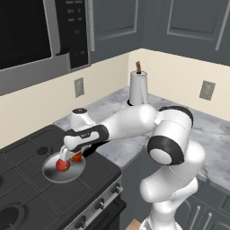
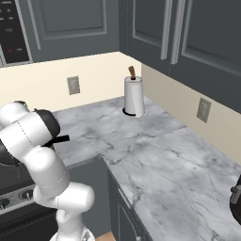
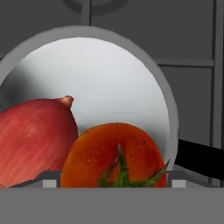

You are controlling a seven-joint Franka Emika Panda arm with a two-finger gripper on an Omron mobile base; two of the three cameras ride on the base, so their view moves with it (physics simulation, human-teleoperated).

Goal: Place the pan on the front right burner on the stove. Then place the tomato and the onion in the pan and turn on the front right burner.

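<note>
Jaws look spread wide on my end, the tomato held between them. From the left base view the gripper (image 1: 67, 158) hangs right over the pan (image 1: 64, 170), fingers pointing down at the veg.

Going left to right in that view: the stove (image 1: 27, 188) fills the lower left, black grates, silver front panel with knobs along the edge. The pan sits on the front right burner spot, so I can't actually see the burner cap under it. Inside the pan I've got the onion (image 1: 62, 165) and, just beside it, the tomato (image 1: 77, 157), both partly hidden by my fingers. Right of the stove there's the grey marble counter (image 1: 121, 148), and at the back of it a paper towel roll (image 1: 139, 87) standing upright near the corner.

My hand cam is basically nose-down in the pan: reddish onion (image 3: 35, 140) on the left, tomato (image 3: 113, 155) with its green stem on the right, the two touching, pan floor (image 3: 109, 83) bright behind them, black handle (image 3: 201, 158) poking off to the right.

Right base view mostly gives me the counter (image 2: 155, 155) and the towel roll (image 2: 133, 96).
</note>
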